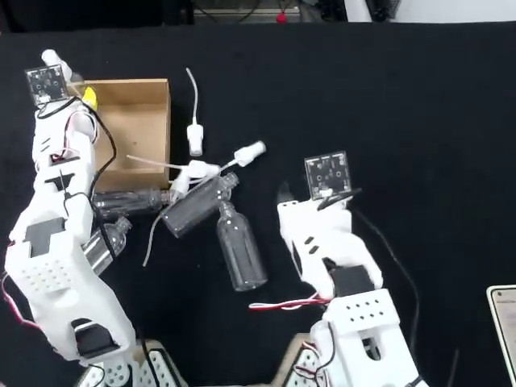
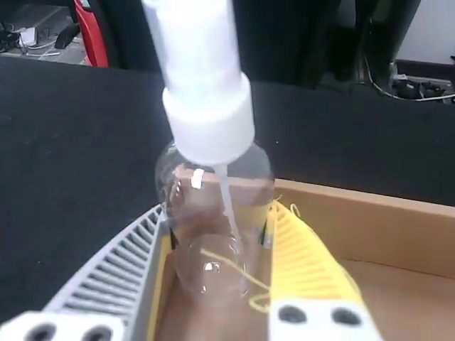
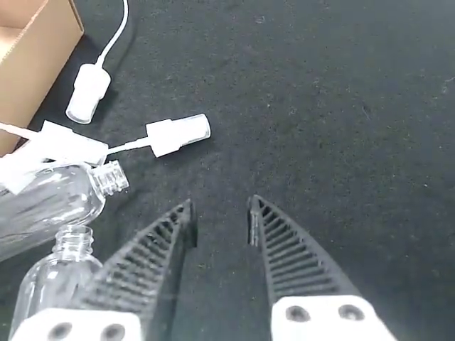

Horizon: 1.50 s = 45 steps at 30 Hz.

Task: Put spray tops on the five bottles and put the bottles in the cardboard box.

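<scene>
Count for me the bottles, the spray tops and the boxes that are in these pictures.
Bottles: 5 (4 lying down, 1 in the left jaws)
Tops: 5 (1 on the held bottle, 4 loose; two overlap, so this count is likely, not sure)
Box: 1
Total: 11

Cardboard box (image 1: 133, 121) brown; bottles (image 1: 240, 250) clear; spray tops (image 1: 194, 137) white; table (image 1: 419, 105) black.

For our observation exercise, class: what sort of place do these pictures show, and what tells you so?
Probably a robotics lab bench. The left arm and right arm stand at a black-covered table, with clear bottles, loose spray tops and a cardboard box laid out; cables lie behind.
</scene>
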Available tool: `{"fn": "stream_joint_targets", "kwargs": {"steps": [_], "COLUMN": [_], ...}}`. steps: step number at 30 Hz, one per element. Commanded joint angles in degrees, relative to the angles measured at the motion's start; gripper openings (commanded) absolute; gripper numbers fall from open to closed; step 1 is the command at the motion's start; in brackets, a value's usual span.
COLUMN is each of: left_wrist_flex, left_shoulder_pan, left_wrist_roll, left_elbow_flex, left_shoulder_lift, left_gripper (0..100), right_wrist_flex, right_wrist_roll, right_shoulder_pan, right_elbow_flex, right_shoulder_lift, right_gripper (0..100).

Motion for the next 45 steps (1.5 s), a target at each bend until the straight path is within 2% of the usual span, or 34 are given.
{"fn": "stream_joint_targets", "kwargs": {"steps": [1, 8, 14, 26, 31, 45], "left_wrist_flex": [-1.5, -1.4, 5.2, 5.3, 5.5, 5.5], "left_shoulder_pan": [-1.3, -1.5, -1.4, -1.3, -1.6, -1.2], "left_wrist_roll": [0.1, 0.1, 0.2, 0.2, 0.2, 0.1], "left_elbow_flex": [-3.8, -3.6, -6.2, -5.9, -5.8, -5.8], "left_shoulder_lift": [-0.6, -1.1, -1.9, -1.7, -1.7, -2.2], "left_gripper": [16, 17, 17, 18, 26, 22], "right_wrist_flex": [-1.6, -1.6, -1.7, -1.5, -1.5, -1.5], "right_wrist_roll": [0.6, 0.6, 0.6, 0.6, 0.6, 0.6], "right_shoulder_pan": [-0.8, -0.8, -0.8, -0.8, -0.8, -0.8], "right_elbow_flex": [-0.5, -0.4, -0.5, -0.6, -0.6, -0.6], "right_shoulder_lift": [0.2, 0.2, 0.2, 0.2, 0.2, 0.2], "right_gripper": [12.1, 12.1, 12.1, 12.1, 12.1, 12.1]}}
